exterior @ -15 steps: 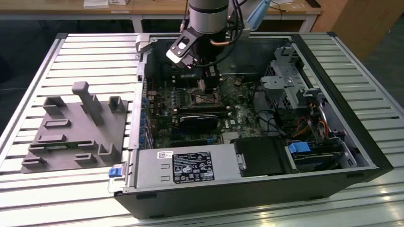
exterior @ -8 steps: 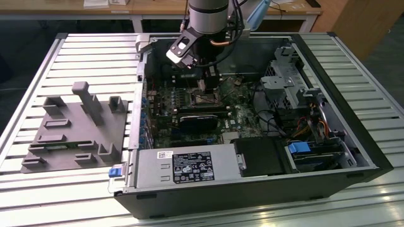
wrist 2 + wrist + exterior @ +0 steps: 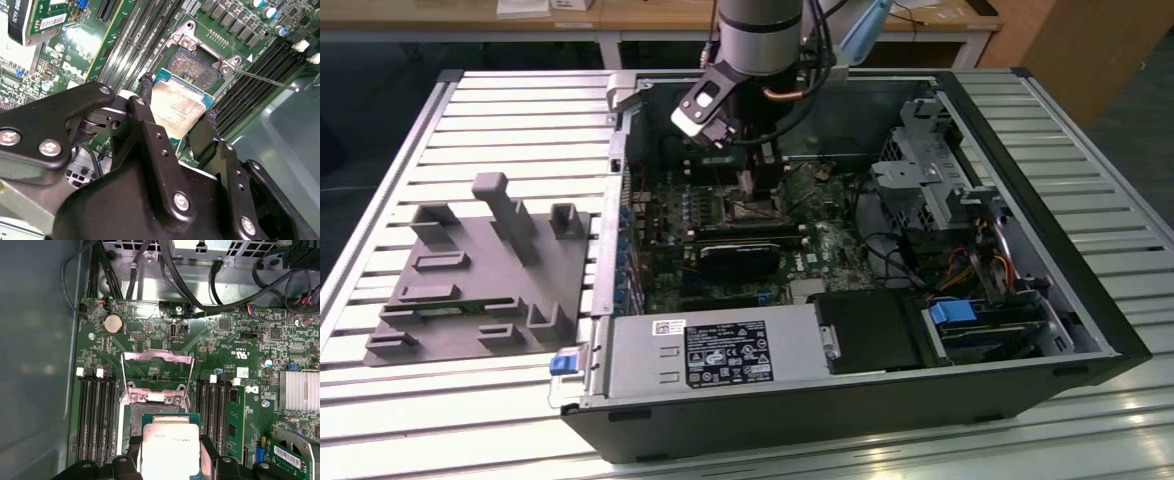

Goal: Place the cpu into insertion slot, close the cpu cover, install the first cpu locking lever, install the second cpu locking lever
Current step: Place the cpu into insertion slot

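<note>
My gripper (image 3: pixel 177 102) is shut on the cpu (image 3: pixel 175 112), a flat silver-topped chip on a green base, with one black finger on each side edge. The first wrist view shows the cpu (image 3: pixel 170 447) between the fingers (image 3: pixel 134 450), partly over the insertion slot (image 3: pixel 150 412), whose dark centre lies uncovered beyond the chip. I cannot tell whether chip and slot touch. The cpu cover (image 3: pixel 157 360), a silver frame with a window, stands swung open past the slot. A thin silver locking lever (image 3: pixel 265 80) sticks out beside the slot (image 3: pixel 192 65). In the exterior view my gripper (image 3: pixel 754 185) reaches down into the open computer case.
Long black memory slots (image 3: pixel 95 410) flank the socket on both sides. Black cables (image 3: pixel 175 270) hang beyond the board's edge. A grey power supply (image 3: pixel 720 350) fills the case's near side, a drive cage (image 3: pixel 921 160) sits at the exterior view's right, and a grey fixture (image 3: pixel 467 270) lies outside the case.
</note>
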You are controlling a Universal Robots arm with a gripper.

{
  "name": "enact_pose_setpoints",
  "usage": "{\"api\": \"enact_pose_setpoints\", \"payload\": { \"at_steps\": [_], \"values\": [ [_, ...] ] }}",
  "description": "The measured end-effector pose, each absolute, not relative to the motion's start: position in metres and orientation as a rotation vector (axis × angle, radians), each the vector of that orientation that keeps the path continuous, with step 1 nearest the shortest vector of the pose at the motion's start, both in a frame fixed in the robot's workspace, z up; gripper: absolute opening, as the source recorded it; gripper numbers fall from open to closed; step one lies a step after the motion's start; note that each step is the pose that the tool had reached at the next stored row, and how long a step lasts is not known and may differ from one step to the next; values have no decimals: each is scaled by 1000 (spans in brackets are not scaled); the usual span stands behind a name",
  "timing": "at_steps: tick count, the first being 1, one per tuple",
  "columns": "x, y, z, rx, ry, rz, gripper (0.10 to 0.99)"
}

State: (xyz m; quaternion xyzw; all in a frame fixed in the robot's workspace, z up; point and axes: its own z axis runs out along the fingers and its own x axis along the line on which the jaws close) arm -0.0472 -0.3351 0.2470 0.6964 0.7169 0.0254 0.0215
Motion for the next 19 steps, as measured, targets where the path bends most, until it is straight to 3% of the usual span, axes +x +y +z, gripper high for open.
{"api": "enact_pose_setpoints", "payload": {
  "at_steps": [19],
  "values": [
    [-47,-332,238,2175,2207,81,541]
  ]
}}
